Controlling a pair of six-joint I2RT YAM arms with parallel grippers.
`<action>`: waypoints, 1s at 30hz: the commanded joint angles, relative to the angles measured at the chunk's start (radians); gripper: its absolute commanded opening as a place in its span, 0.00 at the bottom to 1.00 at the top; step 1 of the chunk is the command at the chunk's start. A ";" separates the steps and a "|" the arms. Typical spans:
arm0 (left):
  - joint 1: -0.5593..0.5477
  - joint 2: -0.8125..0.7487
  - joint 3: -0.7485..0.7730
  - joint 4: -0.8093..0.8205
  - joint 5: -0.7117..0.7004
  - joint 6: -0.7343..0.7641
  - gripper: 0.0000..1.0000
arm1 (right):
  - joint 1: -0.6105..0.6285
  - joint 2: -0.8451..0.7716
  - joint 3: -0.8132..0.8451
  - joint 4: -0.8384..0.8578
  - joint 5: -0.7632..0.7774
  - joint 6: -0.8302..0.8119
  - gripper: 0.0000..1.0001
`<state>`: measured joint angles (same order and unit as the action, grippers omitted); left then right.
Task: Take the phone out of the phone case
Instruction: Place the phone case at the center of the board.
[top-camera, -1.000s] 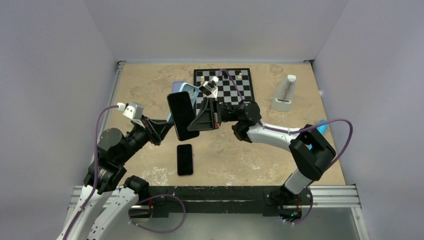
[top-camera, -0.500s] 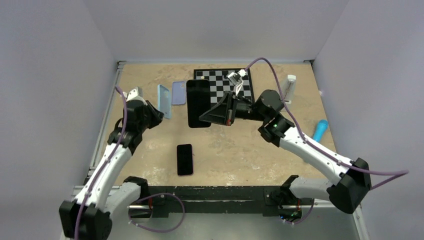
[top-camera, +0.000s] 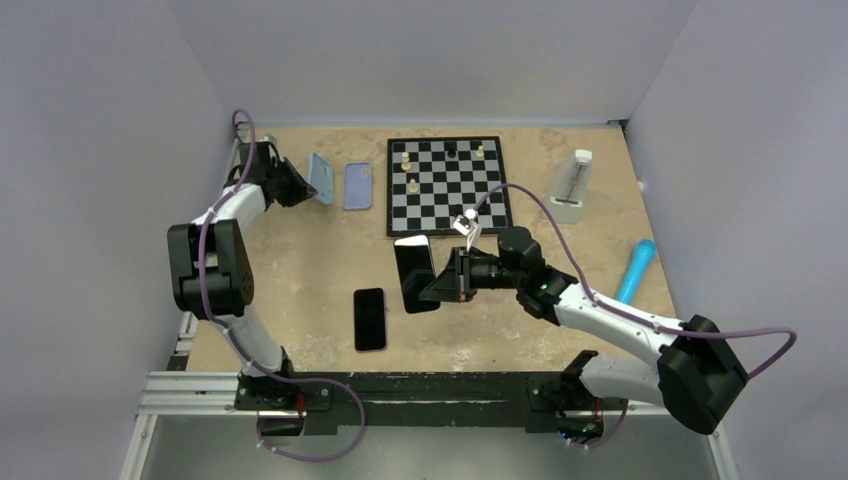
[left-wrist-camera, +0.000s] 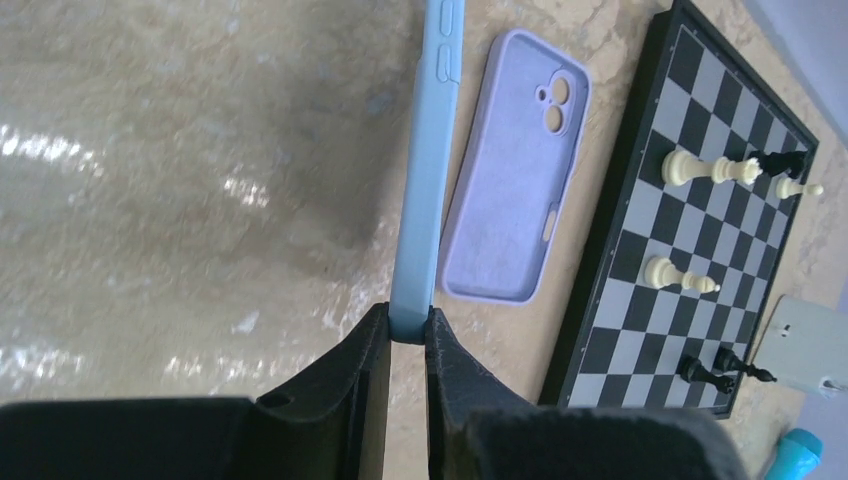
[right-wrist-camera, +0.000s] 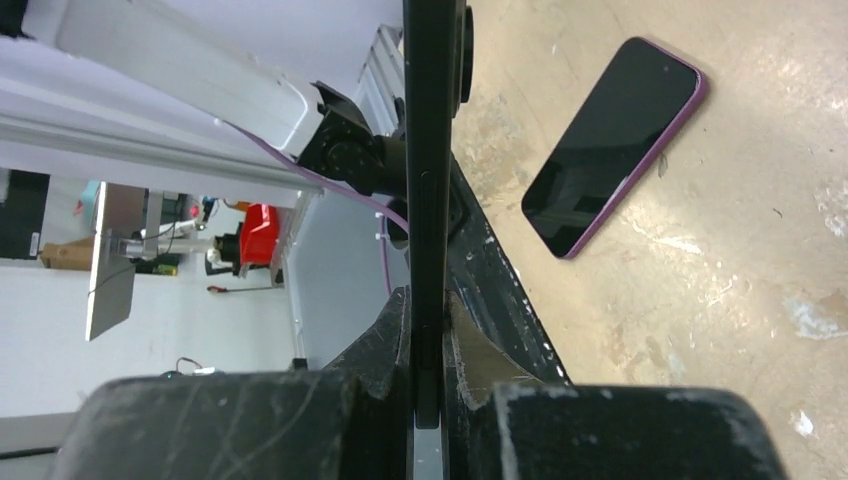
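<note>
Hanging bare in the right gripper (top-camera: 438, 284), out of its case (top-camera: 320, 180): phone (top-camera: 415, 272), well above the table (top-camera: 300, 260) toward the near side, just right of a second phone (top-camera: 369, 318) lying flat.

A second ago: both pieces together above mid-table, pinched from either side. Half a second ago: already split, phone high by the chessboard (top-camera: 448, 182). Now lower and nearer, with the case carried off to the far left corner in the left gripper (top-camera: 300, 187). Means the parting itself looks done, with only the setting down of both pieces seemingly left.

Right jaws pressed together on the phone's thin edge. Shows in the wrist view as a narrow black slab with straight, hard sides and a glossy dark face. Left jaws nipped onto one short end of the case, held on edge, touching the table or just above it; cannot tell which.

Pale blue, matt and rubbery-looking, with moulded side buttons; probably flexes a little under a pinch. Just beside it, lying flat, a lilac case (left-wrist-camera: 515, 170) of the same soft finish, with a camera cut-out near one end. Dark screen and purple rim on the second phone. Sandy, mottled table, faintly shiny in patches.
</note>
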<state>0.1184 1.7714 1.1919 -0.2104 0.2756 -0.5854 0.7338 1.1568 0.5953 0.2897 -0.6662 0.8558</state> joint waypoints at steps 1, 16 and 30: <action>0.024 0.078 0.126 0.040 0.178 0.050 0.00 | 0.003 -0.056 0.005 0.125 0.017 0.013 0.00; 0.033 0.225 0.230 -0.172 0.113 0.033 0.03 | 0.033 0.097 0.040 0.136 0.030 0.071 0.00; 0.032 0.085 0.282 -0.327 -0.016 -0.046 0.85 | 0.193 0.421 -0.090 0.376 0.133 0.360 0.00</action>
<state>0.1440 1.9846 1.4364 -0.4786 0.3195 -0.5816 0.9092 1.5337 0.5522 0.4667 -0.5884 1.0790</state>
